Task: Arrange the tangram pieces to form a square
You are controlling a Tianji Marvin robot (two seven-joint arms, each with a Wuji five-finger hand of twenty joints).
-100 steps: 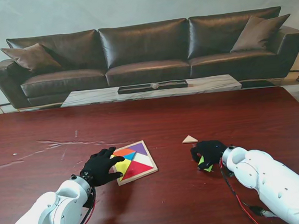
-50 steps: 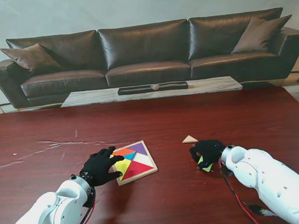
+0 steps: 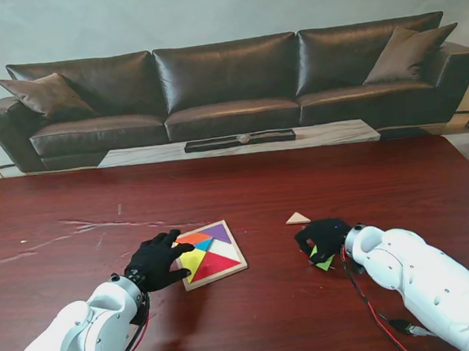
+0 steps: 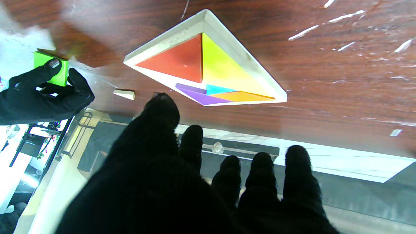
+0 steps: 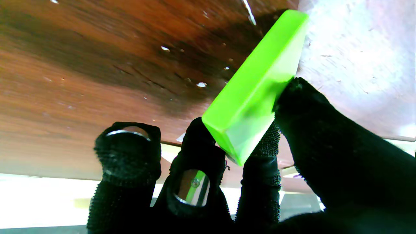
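Left hand (image 3: 155, 262), black-gloved, fingers spread and holding nothing, rests at the left edge of the wooden tray (image 3: 212, 254); fingertips overlap the tray's far-left corner. Tray sits left of table centre on the dark red table (image 3: 73, 206), holding red, yellow, orange, blue and purple pieces. A small wood-coloured triangle (image 3: 297, 218) lies loose to the right, just beyond the right hand (image 3: 325, 236). Right hand pinches the green piece (image 5: 253, 87) between thumb and fingers, close over the tabletop.
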